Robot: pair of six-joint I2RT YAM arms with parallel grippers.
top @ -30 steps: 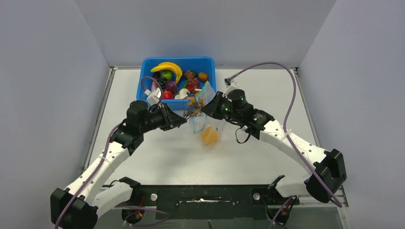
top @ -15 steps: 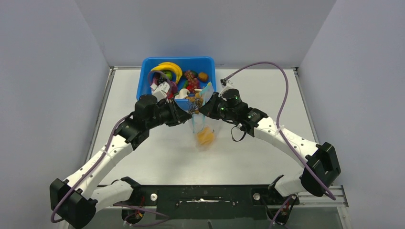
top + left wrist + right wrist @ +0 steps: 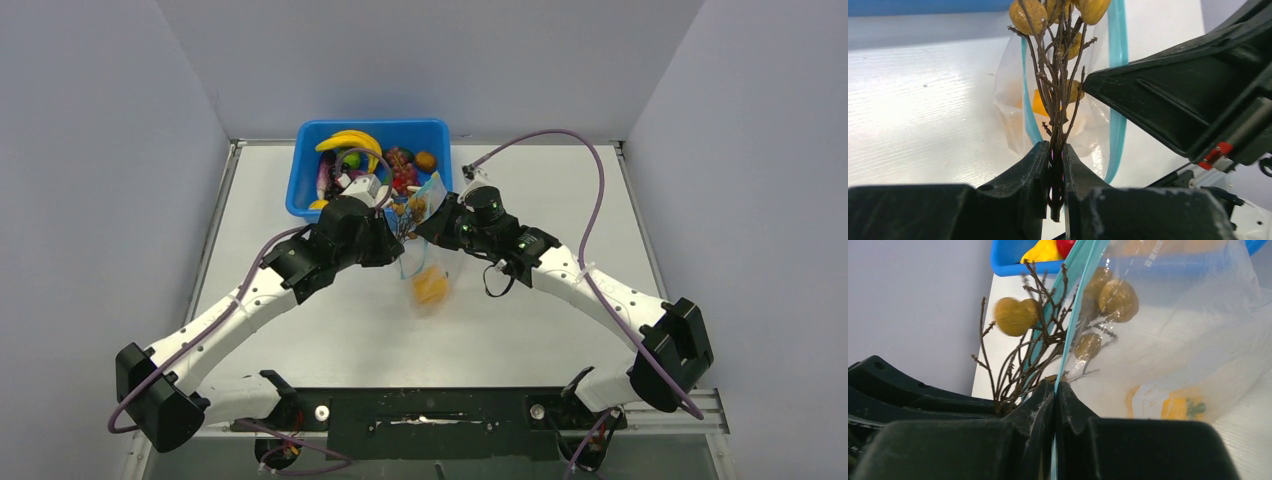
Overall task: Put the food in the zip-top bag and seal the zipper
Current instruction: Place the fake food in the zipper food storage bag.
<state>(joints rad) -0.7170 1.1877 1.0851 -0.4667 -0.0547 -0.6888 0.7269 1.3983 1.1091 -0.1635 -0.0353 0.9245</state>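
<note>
"Well, what does the overhead camera give you that the wrist ones don't?"

"The layout. Both arms reach in and meet over the table, just short of the blue tub, which holds bananas and other toy fruit. The clear bag trails from the fingers back toward the arms' bases, with an orange piece in its bottom. From up there I can't tell how the fingers stand."

"And from the wrists?"

"The left wrist view shows the left gripper closed to a narrow slot on the dark stems of a sprig. The stems run straight out past the fingertips, with yellow-brown berries at the far end. A black finger of the right arm comes in from the right, its tip close by the stems."

"The other one?"

"The right gripper is closed to a narrow gap on the bag's edge, right at the teal zipper, which runs up and away from its fingertips. The sprig is just left of those fingers. Some berries show through the plastic and one sits left of the strip. I can't tell whether any are inside."

"How does the bag look?"

"Thin, glossy, creased, see-through. Its mouth is parted. In the left wrist view, two teal edges stand apart with the stems between them."
</note>
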